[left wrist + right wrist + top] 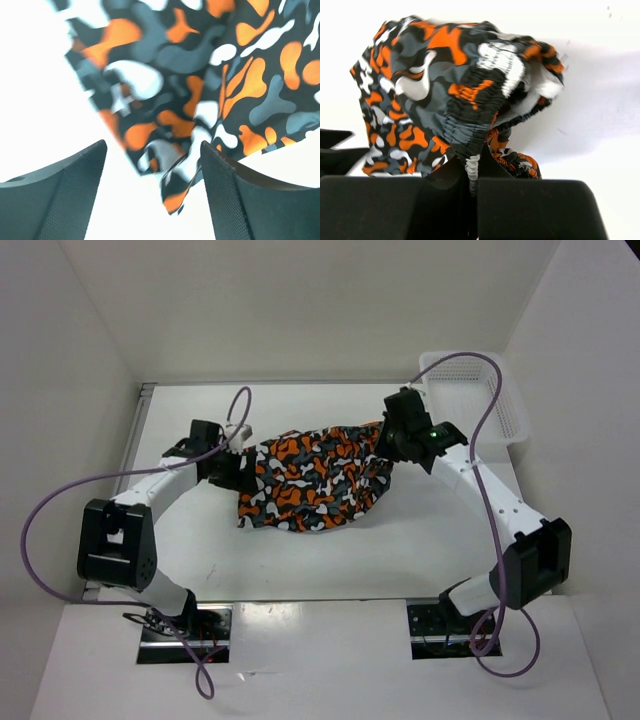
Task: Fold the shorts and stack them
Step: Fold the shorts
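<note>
Now pinching the gathered elastic waistband [470,117] of the shorts [310,480] with the right claw [470,190], closing it tight on a fold of cloth at the lower middle of the right wrist view. Holding the left claw [152,195] wide open, with its fingers [65,200] standing well apart at the bottom of the left wrist frame and a loose corner [172,197] of the printed cloth hanging between them, apparently not yet being gripped.

Holding the waistband end of the shorts up off the white desk with the right claw, the rumpled, unfolded cloth spread out at the centre of the overhead frame, between the two claws. Leaving the white basket [480,390] alone at the upper right, beside the right arm and apart from the cloth.

Judging the cloth to be light, thin and limp: probably sagging, bunching and doubling over itself when lifted, sliding easily over the smooth desk, and not at all fragile. Treating the ribbed waistband as the surest place to hold, being thicker and less likely to slip from the pads. Looking, for the left side, at the hem corner between the open fingers, and expecting a two-point hold to be needed for pulling the cloth flat before folding.
</note>
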`<state>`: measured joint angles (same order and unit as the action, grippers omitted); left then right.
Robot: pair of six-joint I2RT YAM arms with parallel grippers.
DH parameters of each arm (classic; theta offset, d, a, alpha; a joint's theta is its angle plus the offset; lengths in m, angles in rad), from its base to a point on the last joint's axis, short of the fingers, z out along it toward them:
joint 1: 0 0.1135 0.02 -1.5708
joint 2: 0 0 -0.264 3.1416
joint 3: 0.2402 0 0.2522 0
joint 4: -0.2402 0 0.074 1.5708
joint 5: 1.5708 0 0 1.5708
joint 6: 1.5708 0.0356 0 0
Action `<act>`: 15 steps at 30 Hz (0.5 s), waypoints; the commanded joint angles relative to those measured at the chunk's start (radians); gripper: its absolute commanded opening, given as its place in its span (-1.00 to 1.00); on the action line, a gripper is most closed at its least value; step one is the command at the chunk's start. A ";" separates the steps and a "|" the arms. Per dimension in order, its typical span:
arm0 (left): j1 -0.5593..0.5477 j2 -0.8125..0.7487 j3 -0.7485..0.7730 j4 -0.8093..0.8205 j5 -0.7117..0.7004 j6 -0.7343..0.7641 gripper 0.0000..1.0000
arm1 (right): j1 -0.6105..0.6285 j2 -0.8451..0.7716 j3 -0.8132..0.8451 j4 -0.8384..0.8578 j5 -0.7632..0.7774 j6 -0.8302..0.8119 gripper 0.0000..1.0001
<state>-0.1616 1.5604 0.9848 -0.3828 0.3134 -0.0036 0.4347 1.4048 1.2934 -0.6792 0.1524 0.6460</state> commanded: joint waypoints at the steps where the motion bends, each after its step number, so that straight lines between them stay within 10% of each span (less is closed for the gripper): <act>1: 0.072 -0.028 0.041 -0.034 0.010 0.004 0.63 | 0.044 0.065 0.090 -0.060 0.065 -0.063 -1.00; 15: 0.094 0.067 -0.014 0.056 0.085 0.004 0.53 | 0.137 0.166 0.215 -0.062 0.098 -0.091 -1.00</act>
<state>-0.0650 1.6123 0.9771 -0.3668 0.3500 -0.0040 0.5476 1.5627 1.4487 -0.7341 0.2146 0.5713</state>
